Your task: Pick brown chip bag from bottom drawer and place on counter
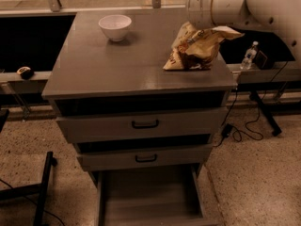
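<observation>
- The counter (pixel 117 69) fills the middle of the view, a glossy grey top over two closed drawer fronts (pixel 141 126) with black handles.
- The robot's white arm (pixel 244 6) comes in from 2 o'clock and ends above the counter's right rear part.
- The bottom drawer (pixel 150 197) stands pulled out at 6 o'clock, below the drawer fronts, with only its grey floor showing.
- The brown chip bag (pixel 195 51) lies on the counter, at about 2 o'clock from the counter's middle and near its right edge. Its crumpled top reaches up beneath the arm's end.
- The gripper (pixel 194 20) is at the arm's end, at 12 o'clock from the bag and just over it. I cannot tell whether it is apart, together, or gripping the bag.
- A white bowl (pixel 115 26) sits upright at 11 o'clock on the counter, well apart from the bag.
- A small clear bottle (pixel 249 55) stands off the counter at 3 o'clock.
</observation>
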You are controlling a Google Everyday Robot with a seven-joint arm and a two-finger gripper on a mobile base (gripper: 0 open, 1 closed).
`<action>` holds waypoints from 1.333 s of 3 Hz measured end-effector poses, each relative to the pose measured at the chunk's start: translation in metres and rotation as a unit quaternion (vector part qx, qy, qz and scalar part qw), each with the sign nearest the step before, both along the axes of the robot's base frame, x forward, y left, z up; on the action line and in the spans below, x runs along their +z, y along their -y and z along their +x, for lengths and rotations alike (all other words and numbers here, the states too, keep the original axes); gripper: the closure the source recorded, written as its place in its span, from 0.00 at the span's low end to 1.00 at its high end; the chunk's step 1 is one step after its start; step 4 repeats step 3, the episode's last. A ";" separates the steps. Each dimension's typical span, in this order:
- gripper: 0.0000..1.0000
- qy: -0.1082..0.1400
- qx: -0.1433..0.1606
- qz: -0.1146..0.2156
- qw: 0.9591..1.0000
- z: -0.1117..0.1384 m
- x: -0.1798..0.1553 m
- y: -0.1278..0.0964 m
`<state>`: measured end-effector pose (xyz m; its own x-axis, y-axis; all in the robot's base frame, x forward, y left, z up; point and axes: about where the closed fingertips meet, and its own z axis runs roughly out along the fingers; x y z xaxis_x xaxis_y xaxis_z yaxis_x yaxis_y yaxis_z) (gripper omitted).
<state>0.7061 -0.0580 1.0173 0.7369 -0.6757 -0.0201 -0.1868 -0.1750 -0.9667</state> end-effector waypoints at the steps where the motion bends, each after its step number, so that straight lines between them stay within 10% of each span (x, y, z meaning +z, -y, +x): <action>1: 0.00 -0.026 -0.033 -0.031 0.999 -0.031 -0.010 0.041; 2: 0.00 -0.049 -0.073 -0.040 0.995 -0.063 -0.026 0.098; 4: 0.00 -0.049 -0.073 -0.040 0.995 -0.063 -0.026 0.098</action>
